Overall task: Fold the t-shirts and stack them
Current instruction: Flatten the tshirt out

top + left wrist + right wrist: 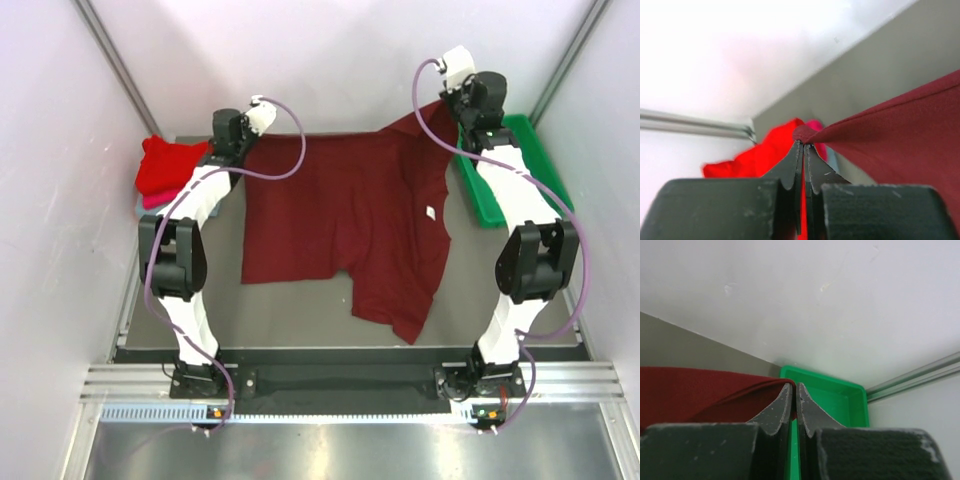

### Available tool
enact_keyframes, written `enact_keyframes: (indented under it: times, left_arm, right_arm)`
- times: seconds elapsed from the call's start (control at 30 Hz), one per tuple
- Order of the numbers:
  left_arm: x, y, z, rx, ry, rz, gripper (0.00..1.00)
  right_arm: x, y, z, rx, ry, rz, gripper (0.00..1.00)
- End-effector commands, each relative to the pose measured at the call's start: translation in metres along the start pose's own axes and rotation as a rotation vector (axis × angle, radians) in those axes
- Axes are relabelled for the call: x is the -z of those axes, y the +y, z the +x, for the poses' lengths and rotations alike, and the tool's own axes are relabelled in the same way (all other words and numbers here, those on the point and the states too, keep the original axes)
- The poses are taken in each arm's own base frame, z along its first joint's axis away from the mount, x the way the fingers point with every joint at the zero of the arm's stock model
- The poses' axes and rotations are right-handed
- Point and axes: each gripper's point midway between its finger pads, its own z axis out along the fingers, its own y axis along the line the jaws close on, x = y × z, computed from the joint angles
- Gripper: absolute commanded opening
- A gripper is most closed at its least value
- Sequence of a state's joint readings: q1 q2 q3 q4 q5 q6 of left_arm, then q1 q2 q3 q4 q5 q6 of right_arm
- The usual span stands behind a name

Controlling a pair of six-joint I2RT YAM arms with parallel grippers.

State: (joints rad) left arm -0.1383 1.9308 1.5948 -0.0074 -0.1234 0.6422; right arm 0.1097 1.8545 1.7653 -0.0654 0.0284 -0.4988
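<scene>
The bases of both arms are bolted at the near edge of the grey counter, closest to the overhead camera. From there the arms reach to the far side, where the dark maroon t-shirt is stretched between them. The left tool pinches its far left corner and the right tool pinches its far right corner, which is raised higher. The rest of the shirt drapes toward the near side, with an uneven lower edge and a small white tag showing on the cloth. A folded bright red t-shirt lies at the far left of the counter with a pink one beneath it, just beside the left arm. A green tray lies at the far right, partly under the right arm. In the left wrist view, the left tool has its fingers pressed together on a bunched corner of the maroon t-shirt, which runs taut to the right. The red t-shirt and a bit of the pink one show behind the fingertips. In the right wrist view, the right tool is clamped nearly closed on a maroon edge that comes in from the left, and the green tray lies just beyond its tips against the white wall.
</scene>
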Motion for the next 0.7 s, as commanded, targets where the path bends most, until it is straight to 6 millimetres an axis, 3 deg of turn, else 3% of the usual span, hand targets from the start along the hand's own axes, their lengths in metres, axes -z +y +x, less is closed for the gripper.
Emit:
enact_keyframes:
  times: [0.0, 0.03, 0.07, 0.1, 0.27, 0.33, 0.47, 0.63, 0.67]
  left_arm:
    - [0.02, 0.065, -0.074, -0.072, -0.226, -0.178, 0.0]
    - [0.007, 0.06, -0.067, -0.087, -0.208, -0.172, 0.0]
    - [0.004, 0.068, -0.077, -0.094, -0.22, -0.192, 0.0]
    - [-0.009, 0.062, -0.068, -0.106, -0.201, -0.187, 0.0]
    - [-0.035, 0.056, -0.076, -0.191, -0.272, -0.208, 0.0]
    - [-0.052, 0.04, -0.065, -0.203, -0.247, -0.184, 0.0]
    - [-0.064, 0.026, -0.05, -0.225, -0.229, -0.166, 0.0]
    - [-0.075, 0.035, -0.039, -0.216, -0.21, -0.178, 0.0]
    - [-0.075, 0.042, -0.045, -0.196, -0.213, -0.186, 0.0]
  right_arm:
    - [0.019, -0.031, -0.055, 0.022, -0.141, 0.102, 0.0]
    - [0.016, -0.029, -0.053, 0.032, -0.136, 0.099, 0.0]
    - [0.007, -0.023, -0.041, 0.047, -0.114, 0.085, 0.0]
    - [0.002, -0.022, -0.036, 0.053, -0.101, 0.085, 0.0]
    - [-0.029, -0.006, -0.005, 0.08, -0.054, 0.07, 0.0]
    - [-0.035, 0.008, -0.001, 0.089, -0.043, 0.041, 0.0]
    - [-0.047, 0.033, 0.0, 0.11, -0.029, -0.005, 0.0]
    - [-0.06, 0.04, -0.003, 0.121, -0.03, -0.002, 0.0]
    - [-0.064, 0.04, -0.002, 0.122, -0.02, -0.005, 0.0]
